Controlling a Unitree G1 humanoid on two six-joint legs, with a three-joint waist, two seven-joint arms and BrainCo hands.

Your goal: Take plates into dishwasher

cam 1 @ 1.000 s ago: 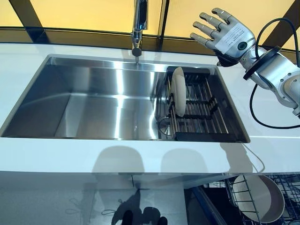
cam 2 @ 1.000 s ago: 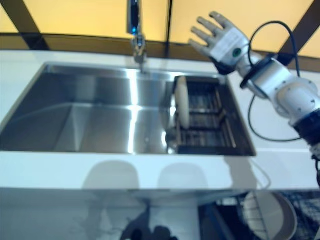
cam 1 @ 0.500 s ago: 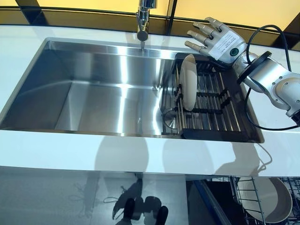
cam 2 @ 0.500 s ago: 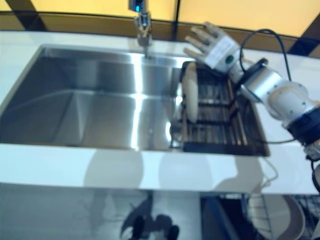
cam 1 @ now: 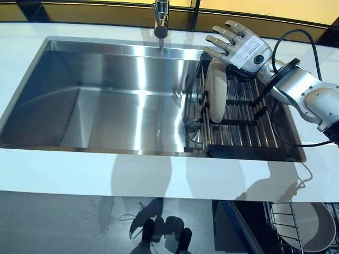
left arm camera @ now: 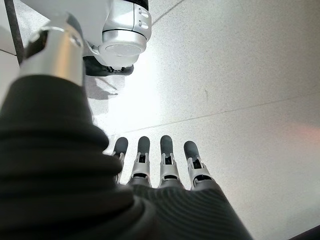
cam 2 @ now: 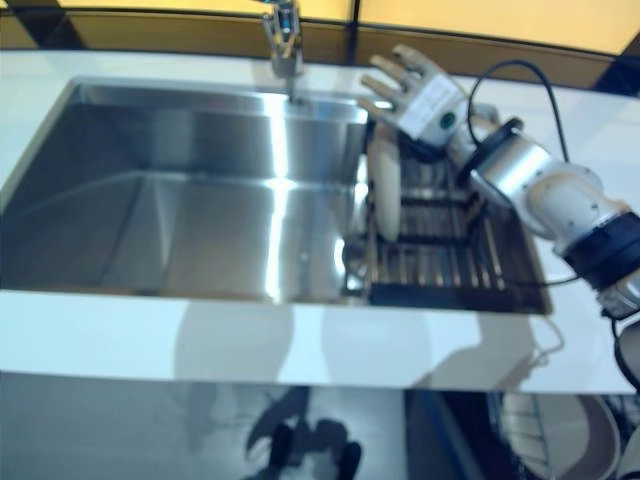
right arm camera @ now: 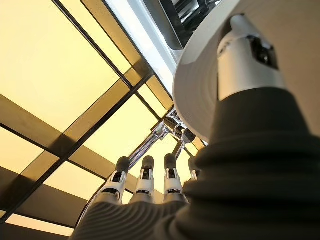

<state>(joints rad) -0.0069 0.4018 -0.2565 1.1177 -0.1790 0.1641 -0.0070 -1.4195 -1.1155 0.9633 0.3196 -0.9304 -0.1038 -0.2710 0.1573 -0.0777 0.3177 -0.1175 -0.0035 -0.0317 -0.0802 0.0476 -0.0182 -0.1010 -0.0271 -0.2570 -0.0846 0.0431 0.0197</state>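
My right hand hovered with its fingers spread wide and straight, holding nothing, above the back end of the dish rack. It sat just over the top edge of the white plate, and I could not tell whether any fingertip touched the rim. In the right wrist view the plate's curved rim filled the space beside my thumb, with the chrome faucet and amber window panels beyond the fingers.

The plate stood upright on its edge, slotted between the rails at the left side of the dark rack. The rack rested inside the right end of the stainless steel sink, and a small metal drain strainer showed at the rack's front left corner. The faucet rose from the far edge of the sink, just left of my right hand. A white bench framed the sink on all sides.

Below the bench, at lower right, a second pale plate sat in the wire dishwasher basket.

My left hand showed only in its own wrist view, fingers straight and relaxed, empty, pointing down at a speckled grey floor.
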